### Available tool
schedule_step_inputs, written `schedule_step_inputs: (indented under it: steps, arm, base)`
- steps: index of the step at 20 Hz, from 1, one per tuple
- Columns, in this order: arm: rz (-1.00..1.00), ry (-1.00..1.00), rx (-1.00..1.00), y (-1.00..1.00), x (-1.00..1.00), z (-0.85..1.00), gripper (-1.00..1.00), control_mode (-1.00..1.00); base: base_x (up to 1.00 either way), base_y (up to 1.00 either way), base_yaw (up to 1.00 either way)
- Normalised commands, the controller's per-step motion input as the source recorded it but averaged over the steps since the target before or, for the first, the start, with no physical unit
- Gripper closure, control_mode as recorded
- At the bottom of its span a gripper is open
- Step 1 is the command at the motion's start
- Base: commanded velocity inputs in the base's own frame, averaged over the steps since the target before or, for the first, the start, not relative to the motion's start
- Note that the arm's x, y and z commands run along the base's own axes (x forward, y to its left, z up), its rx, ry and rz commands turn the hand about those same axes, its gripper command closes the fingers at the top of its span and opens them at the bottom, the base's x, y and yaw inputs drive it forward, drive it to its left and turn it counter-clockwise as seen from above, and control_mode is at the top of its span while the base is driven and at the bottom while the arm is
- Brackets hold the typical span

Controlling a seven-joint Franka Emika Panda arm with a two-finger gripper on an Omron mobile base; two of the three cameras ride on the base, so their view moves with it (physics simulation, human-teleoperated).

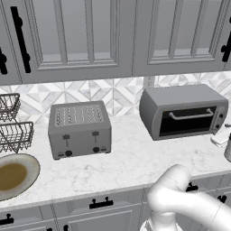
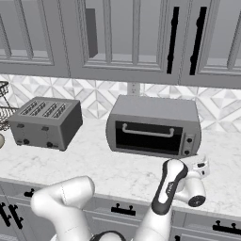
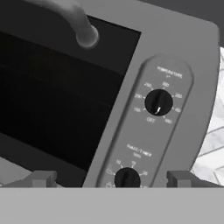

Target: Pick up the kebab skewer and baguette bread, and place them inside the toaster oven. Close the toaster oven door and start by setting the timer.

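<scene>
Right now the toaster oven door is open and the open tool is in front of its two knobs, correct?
Not quite: the toaster oven door is closed, as the right base view shows. The open tool is indeed in front of the two knobs.

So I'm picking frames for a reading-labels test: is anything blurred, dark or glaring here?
Hand view: the dial lettering on the toaster oven is soft and hard to read, and the toaster oven door glass is near black. Left and right base views: even, flat lighting, no glare, only faint shadows on the counter.
</scene>
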Motion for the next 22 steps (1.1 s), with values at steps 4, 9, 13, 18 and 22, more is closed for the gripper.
schedule_step_inputs:
  steps: [4,9,13,18,22]
  arm:
    - [-0.03,0.00,0.00,-0.15,0.19,-0.10,-1.00,-1.00]
    - [-0.02,-0.02,0.00,-0.11,0.12,-0.07,-1.00,-1.00]
    - [-0.02,-0.04,0.00,-0.05,0.17,-0.02,-1.00,-1.00]
    - [-0.02,-0.02,0.00,-0.02,0.15,-0.07,-1.00,-1.00]
    - [-0.01,-0.01,0.00,-0.10,0.04,-0.09,-1.00,-1.00]
  base:
    - [0.00,0.00,0.00]
    - [0.00,0.00,0.00]
    - [0.00,0.00,0.00]
    - [0.00,0.00,0.00]
    - [0.00,0.00,0.00]
